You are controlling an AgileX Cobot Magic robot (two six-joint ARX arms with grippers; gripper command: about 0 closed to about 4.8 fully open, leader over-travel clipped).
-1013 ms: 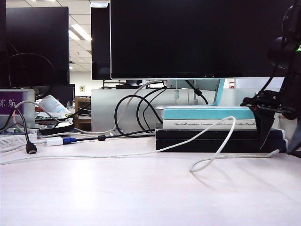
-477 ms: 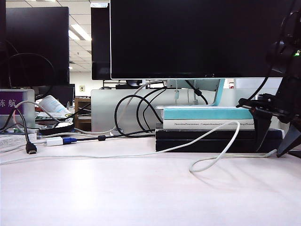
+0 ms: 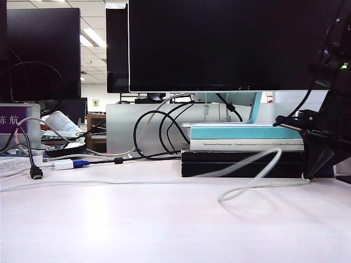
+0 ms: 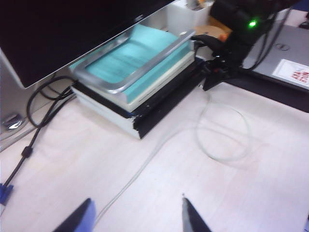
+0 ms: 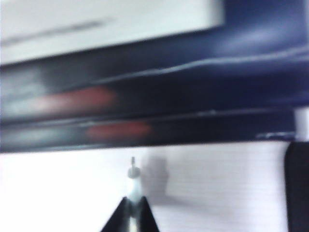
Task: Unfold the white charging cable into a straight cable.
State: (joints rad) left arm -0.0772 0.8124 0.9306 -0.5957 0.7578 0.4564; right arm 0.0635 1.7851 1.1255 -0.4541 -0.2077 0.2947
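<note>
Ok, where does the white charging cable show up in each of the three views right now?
Exterior view: white charging cable loops on the table before the book stack, ending at the right gripper.
Left wrist view: the loop lies beside the stack, beyond the open left gripper.
Right wrist view: only its plug end, pinched in the shut jaws.
Shared landmark: the book stack.

Right wrist view is a smear: the stacked books (image 5: 159, 96) blur to dark bands, and the right gripper (image 5: 131, 215) is cut off at the frame's edge. Over in the left wrist view, only the left gripper (image 4: 137, 215) tips poke in. The white charging cable (image 3: 258, 175) runs off the exterior view's left edge.
</note>
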